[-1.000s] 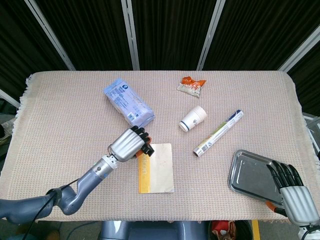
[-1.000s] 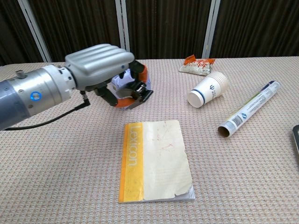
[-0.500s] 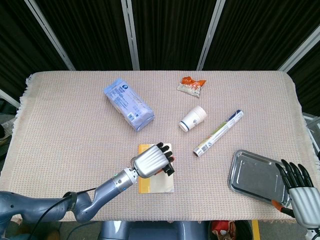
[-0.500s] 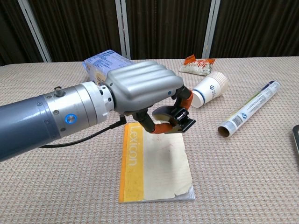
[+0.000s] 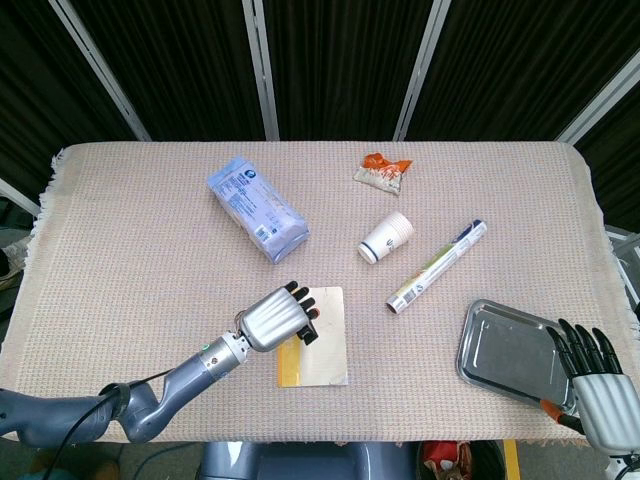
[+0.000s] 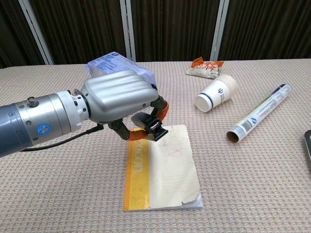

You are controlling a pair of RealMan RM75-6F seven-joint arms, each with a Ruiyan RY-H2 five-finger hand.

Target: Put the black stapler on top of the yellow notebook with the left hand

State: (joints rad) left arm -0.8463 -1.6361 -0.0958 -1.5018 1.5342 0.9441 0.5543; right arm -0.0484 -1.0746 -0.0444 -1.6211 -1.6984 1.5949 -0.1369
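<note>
Black stapler within left hand fingers, over yellow notebook.

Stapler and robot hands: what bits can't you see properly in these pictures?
- Black stapler: mostly hidden under the left hand; head view shows almost none of it.
- Yellow notebook: its top left corner is covered by that hand.
- Right hand: cut off by the head view's edge, absent from chest view.
- Metal tray: only a sliver at the chest view's edge.

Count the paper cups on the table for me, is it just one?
No, several, nested in one stack. The stack lies on its side right of table centre, between the snack packet behind it and the tube to its right.
</note>
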